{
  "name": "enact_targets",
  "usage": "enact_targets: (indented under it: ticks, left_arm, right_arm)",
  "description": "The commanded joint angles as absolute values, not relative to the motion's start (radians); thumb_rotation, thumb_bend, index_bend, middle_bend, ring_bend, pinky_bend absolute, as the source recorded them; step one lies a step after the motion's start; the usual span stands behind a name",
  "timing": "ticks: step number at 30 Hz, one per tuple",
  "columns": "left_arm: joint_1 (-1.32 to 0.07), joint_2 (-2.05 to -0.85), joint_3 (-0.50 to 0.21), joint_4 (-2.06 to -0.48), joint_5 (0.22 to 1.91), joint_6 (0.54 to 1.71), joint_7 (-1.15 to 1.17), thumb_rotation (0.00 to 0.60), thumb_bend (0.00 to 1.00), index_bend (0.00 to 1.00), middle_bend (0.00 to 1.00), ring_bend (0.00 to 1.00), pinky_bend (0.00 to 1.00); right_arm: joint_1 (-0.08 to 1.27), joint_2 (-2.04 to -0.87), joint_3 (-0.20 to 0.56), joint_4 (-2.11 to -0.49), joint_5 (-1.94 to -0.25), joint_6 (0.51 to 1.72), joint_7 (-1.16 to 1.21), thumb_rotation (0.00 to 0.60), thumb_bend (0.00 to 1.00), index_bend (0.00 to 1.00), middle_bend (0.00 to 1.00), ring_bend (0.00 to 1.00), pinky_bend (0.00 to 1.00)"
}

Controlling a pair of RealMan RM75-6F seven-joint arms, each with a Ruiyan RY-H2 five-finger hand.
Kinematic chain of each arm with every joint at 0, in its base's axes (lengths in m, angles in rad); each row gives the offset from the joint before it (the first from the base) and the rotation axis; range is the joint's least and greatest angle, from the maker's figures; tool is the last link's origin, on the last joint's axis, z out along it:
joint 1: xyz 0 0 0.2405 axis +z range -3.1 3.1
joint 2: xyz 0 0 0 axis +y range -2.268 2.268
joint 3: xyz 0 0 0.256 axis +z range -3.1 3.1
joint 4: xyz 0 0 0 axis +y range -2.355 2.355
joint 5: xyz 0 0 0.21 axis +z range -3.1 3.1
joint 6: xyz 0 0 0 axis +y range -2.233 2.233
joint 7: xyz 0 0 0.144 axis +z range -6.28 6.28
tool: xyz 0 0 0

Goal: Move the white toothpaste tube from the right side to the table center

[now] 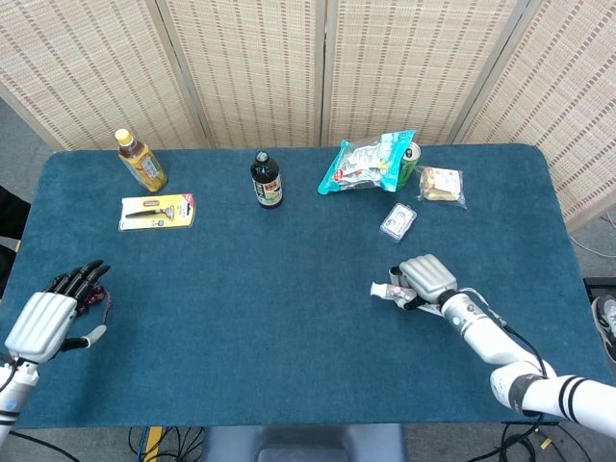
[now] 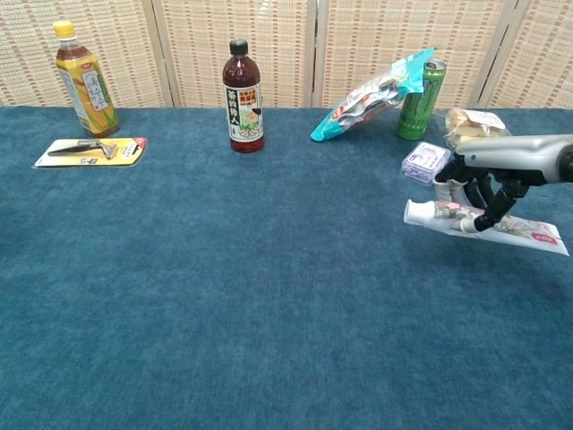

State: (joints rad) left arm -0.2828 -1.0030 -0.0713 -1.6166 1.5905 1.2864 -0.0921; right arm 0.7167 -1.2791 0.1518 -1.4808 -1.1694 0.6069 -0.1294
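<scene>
My right hand [image 2: 488, 179] grips the white toothpaste tube with its pink print [image 2: 479, 224], fingers curled over it from above; the tube lies roughly level, cap end pointing toward the table's middle. In the chest view it appears lifted off the blue felt-covered table [image 1: 289, 289], just in front of the small lilac plastic box [image 2: 424, 162]. Behind that box stand a green drinks can [image 2: 416, 98] and a teal snack bag [image 2: 372, 94] leaning on it, with a wrapped sandwich [image 2: 474, 125] beside. My left hand [image 1: 48, 318] hovers open, fingers spread, touching nothing, over the dark red grape bunch [image 1: 96, 298], well apart from the box.
</scene>
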Motion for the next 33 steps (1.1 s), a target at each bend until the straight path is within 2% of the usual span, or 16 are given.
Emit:
enact_targets:
  ticks: [1,9,17,28,33]
  left_arm:
    - [-0.351,-0.976,-0.088,-1.612,1.623,1.222,-0.149,0.600,0.19,0.08,0.10,0.16,0.20]
    - [-0.490,-0.982,-0.091,-1.587,1.684,1.099,-0.292,0.600,0.19,0.13,0.22,0.28,0.28]
    - [-0.599,-1.003,-0.067,-1.569,1.785,1.056,-0.379,0.600,0.19,0.15,0.29,0.34,0.34]
    - [-0.699,-1.014,-0.021,-1.584,1.893,1.057,-0.431,0.600,0.19,0.15,0.37,0.42,0.45]
    - [-0.741,-1.022,-0.009,-1.599,1.917,1.037,-0.420,0.600,0.19,0.15,0.43,0.49,0.54]
  right_arm:
    - [0.789,-1.214,0.190,-1.533,-1.208,0.503,-0.042,0.600,0.99,0.66,0.63,0.55,0.51]
    - [0.908,-1.173,0.231,-1.577,-1.278,0.371,0.041,0.600,1.00,0.67,0.64,0.56,0.51]
    - [1.043,-1.181,0.245,-1.572,-1.328,0.267,0.040,0.600,1.00,0.69,0.65,0.57,0.52]
    - [1.150,-1.251,0.232,-1.538,-1.313,0.236,0.043,0.600,1.00,0.69,0.66,0.58,0.52]
    - [1.186,-1.273,0.239,-1.529,-1.295,0.244,0.052,0.600,1.00,0.70,0.66,0.59,0.52]
